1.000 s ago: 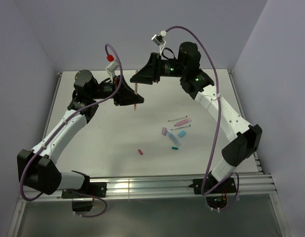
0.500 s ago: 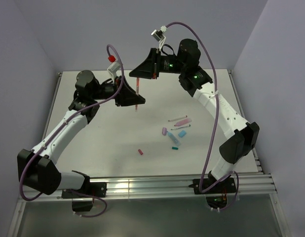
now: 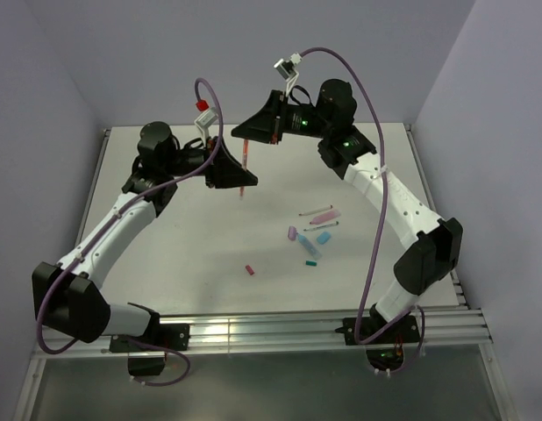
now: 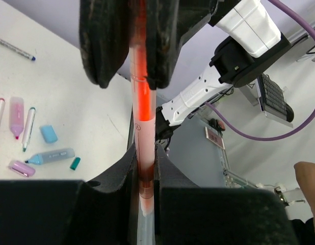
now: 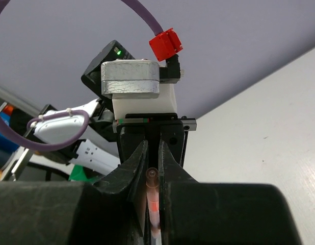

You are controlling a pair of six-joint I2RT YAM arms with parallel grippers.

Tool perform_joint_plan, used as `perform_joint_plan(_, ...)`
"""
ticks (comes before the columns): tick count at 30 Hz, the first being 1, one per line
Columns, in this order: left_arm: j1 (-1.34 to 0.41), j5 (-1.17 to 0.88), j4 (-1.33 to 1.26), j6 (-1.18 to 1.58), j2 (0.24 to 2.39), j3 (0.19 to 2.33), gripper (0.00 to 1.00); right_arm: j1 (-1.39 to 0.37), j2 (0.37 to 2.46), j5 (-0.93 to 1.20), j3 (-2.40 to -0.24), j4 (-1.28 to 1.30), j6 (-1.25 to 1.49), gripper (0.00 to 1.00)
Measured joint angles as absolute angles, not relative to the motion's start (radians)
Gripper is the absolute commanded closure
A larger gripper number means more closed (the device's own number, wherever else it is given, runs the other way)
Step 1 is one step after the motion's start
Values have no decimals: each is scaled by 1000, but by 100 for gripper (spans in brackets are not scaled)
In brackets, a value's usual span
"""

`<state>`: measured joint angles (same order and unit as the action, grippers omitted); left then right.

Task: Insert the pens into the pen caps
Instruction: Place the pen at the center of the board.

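— Where's the orange-red pen point(image 4: 142, 102)?
— Upright in the air, with the left gripper point(image 4: 146, 153) clamped on its lower end.
— And the right gripper point(image 5: 152, 153)?
— Seemingly pinching the upper end. The pen caps point(image 3: 291, 233) lie on the table point(image 3: 192, 254).

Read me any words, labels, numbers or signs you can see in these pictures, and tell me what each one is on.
No text here can be read.
Round mark on the orange-red pen: too small to read.
Dark print on the light blue marker pen: too small to read.
Red and white sign in the background: blurred.
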<state>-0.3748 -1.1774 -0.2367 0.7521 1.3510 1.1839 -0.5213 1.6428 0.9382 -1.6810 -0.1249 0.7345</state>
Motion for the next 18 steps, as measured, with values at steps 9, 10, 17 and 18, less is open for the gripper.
perform_joint_plan(9, -366, -1180, -170, 718, 1370, 1212, 100, -540, 1588, 795, -1594, -152, 707, 100)
perform_joint_plan(10, -364, -1177, -166, 716, 1371, 1214, 100, -544, 1586, 780, -1594, -151, 703, 100)
perform_joint_plan(17, -355, -1131, -48, 643, 1379, 1260, 100, -569, 1585, 661, -1599, -118, 671, 100)
perform_joint_plan(18, -355, -1118, -22, 625, 1382, 1272, 100, -572, 1585, 643, -1601, -107, 665, 100)
